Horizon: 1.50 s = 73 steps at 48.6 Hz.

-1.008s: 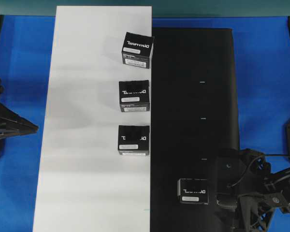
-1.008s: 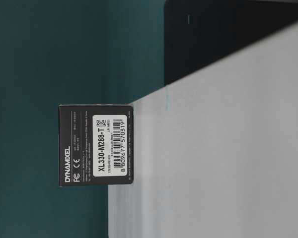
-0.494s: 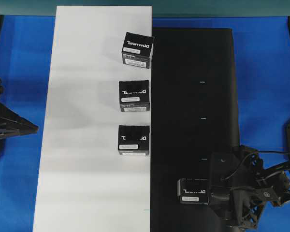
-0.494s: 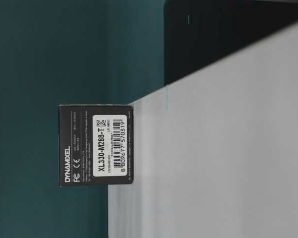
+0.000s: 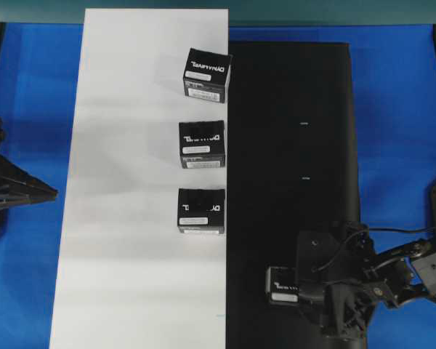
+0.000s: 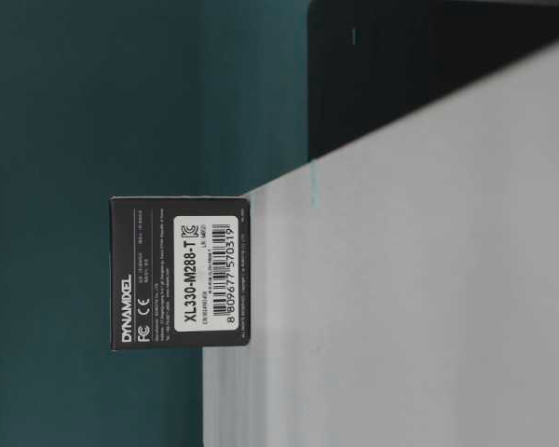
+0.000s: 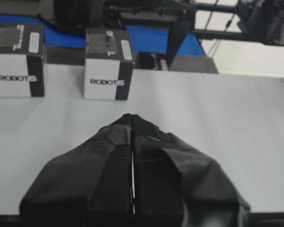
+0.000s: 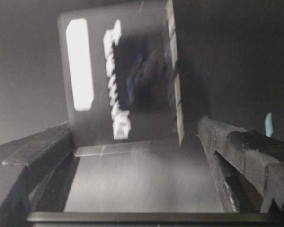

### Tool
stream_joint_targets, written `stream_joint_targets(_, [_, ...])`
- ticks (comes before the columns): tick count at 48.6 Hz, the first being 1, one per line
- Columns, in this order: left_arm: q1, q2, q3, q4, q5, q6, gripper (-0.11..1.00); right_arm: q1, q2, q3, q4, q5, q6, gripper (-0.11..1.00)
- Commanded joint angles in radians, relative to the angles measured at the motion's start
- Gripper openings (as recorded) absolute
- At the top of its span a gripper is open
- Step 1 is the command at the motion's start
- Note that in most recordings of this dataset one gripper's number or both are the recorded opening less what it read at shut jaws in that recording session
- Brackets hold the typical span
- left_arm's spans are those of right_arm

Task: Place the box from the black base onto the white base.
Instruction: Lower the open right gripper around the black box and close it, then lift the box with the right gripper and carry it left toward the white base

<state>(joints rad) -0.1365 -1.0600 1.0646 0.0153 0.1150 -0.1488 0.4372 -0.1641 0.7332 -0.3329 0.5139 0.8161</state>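
One box (image 5: 279,284) stands on the black base (image 5: 291,109) near its front edge, and its right part is hidden under my right gripper (image 5: 304,292). In the right wrist view the box (image 8: 123,80) lies between the spread fingers (image 8: 227,142). That gripper (image 8: 132,146) is open and I see no squeeze on the box. My left gripper (image 7: 132,118) is shut and empty, raised high beside the white base (image 7: 227,118). From overhead the left gripper (image 5: 51,193) sits at the left edge of the white base (image 5: 131,254).
Three like boxes stand in a column on the white base's right side: a far box (image 5: 207,73), a middle box (image 5: 201,144) and a near box (image 5: 200,211). The table-level view shows one box (image 6: 180,272) up close. Blue table (image 5: 400,109) surrounds both sheets.
My right gripper has slid left across the black base until its open fingers straddle the box. The box and the left arm have not moved.
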Motion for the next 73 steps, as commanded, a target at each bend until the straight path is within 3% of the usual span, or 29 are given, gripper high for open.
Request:
stream_joint_targets(1, [-0.002,0.005,-0.026,0.002,-0.003,0.000,-0.05,-0.018,0.023,-0.018,-0.018,-0.018,0.000,1.00])
stream_joint_targets(49, [-0.002,0.006,-0.025,0.002,-0.003,-0.002,-0.05,-0.025,0.071,-0.051,-0.020,-0.060,0.026,0.99])
stream_joint_targets(65, [-0.002,0.006,-0.025,0.003,-0.002,-0.002,-0.05,-0.020,0.064,-0.048,-0.020,-0.072,0.054,0.73])
stream_joint_targets(73, [-0.002,0.005,-0.025,0.003,-0.003,-0.002,-0.05,-0.012,0.052,-0.051,-0.020,-0.067,0.052,0.66])
